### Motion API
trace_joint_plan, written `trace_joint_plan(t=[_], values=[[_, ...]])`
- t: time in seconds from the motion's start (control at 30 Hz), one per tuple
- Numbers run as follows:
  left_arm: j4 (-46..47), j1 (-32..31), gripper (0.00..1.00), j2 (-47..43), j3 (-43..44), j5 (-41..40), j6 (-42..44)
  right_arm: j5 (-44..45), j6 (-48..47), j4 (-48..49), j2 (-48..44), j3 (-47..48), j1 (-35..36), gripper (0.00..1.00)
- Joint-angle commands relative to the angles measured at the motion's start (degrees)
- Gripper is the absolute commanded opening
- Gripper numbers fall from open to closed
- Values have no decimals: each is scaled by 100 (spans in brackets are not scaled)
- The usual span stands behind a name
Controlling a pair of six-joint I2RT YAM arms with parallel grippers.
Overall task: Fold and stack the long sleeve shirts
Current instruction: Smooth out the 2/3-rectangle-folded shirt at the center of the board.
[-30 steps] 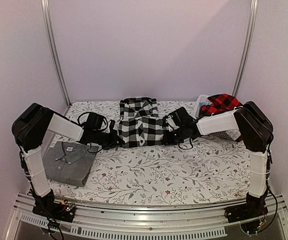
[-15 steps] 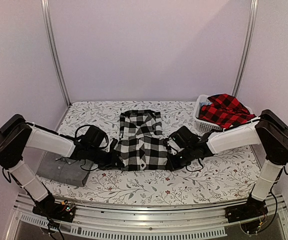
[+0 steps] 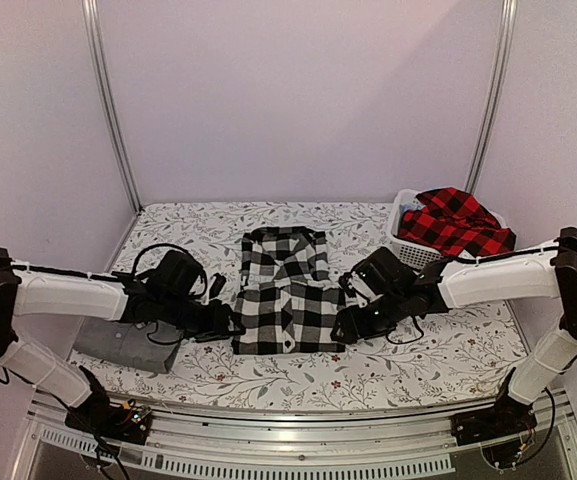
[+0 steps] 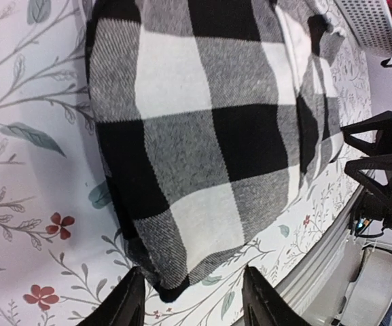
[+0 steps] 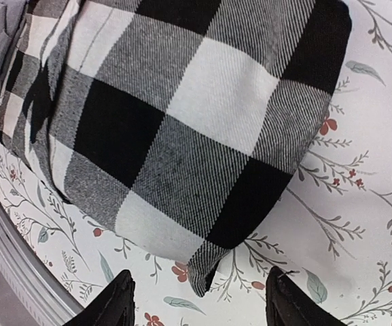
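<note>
The black-and-white check shirt [image 3: 286, 295] lies flat in the middle of the flowered table, collar toward the back. My left gripper [image 3: 226, 322] is at its near left corner and my right gripper [image 3: 343, 325] at its near right corner. Both are open. In the left wrist view the shirt's corner [image 4: 165, 285] rests loose on the table between the spread fingers of the left gripper [image 4: 194, 302]. The right wrist view shows the other corner [image 5: 206, 275] the same way, just ahead of the right gripper [image 5: 202, 302]. The grey shirt [image 3: 118, 340] lies folded at the near left, partly under my left arm. The red-and-black shirt [image 3: 455, 222] is heaped in the basket.
A white plastic basket [image 3: 413, 250] stands at the back right. The table's near metal rail [image 3: 288, 415] runs on the near side of both grippers and shows in the wrist views [image 4: 331, 251] [image 5: 5, 272]. Upright frame posts [image 3: 108, 100] stand at the back corners.
Both arms drew the check shirt toward the near edge and stretched it flat. Both grippers, shut on its corners before, have opened and let go.
</note>
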Motion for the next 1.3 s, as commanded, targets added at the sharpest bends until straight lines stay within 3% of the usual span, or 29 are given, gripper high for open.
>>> trace_joint_plan(t=[0.0, 0.17, 0.37, 0.8, 0.9, 1.07, 1.17, 1.27], values=[[-274, 397, 49, -201, 405, -240, 443, 73, -165, -2, -317, 306, -422, 67], [-158, 937, 48, 291, 888, -3, 895, -306, -382, 496, 29, 699, -1028, 67], [23, 1386, 49, 1073, 1477, 306, 1186, -497, -477, 842, 694, 1232, -1273, 66], [207, 1425, 48, 2288, 2225, 699, 1289, -632, -475, 1048, 1614, 1580, -1295, 60], [234, 1395, 43, 2437, 2315, 726, 1281, -640, -484, 1031, 1713, 1680, -1290, 53], [244, 1337, 27, 2528, 2474, 793, 1298, -566, -566, 875, 1740, 1932, -1244, 31], [208, 1317, 12, 2519, 2521, 772, 1323, -526, -637, 742, 1799, 2127, -1197, 15], [207, 1310, 3, 2335, 2501, 700, 1361, -401, -722, 599, 1804, 2341, -1110, 6]])
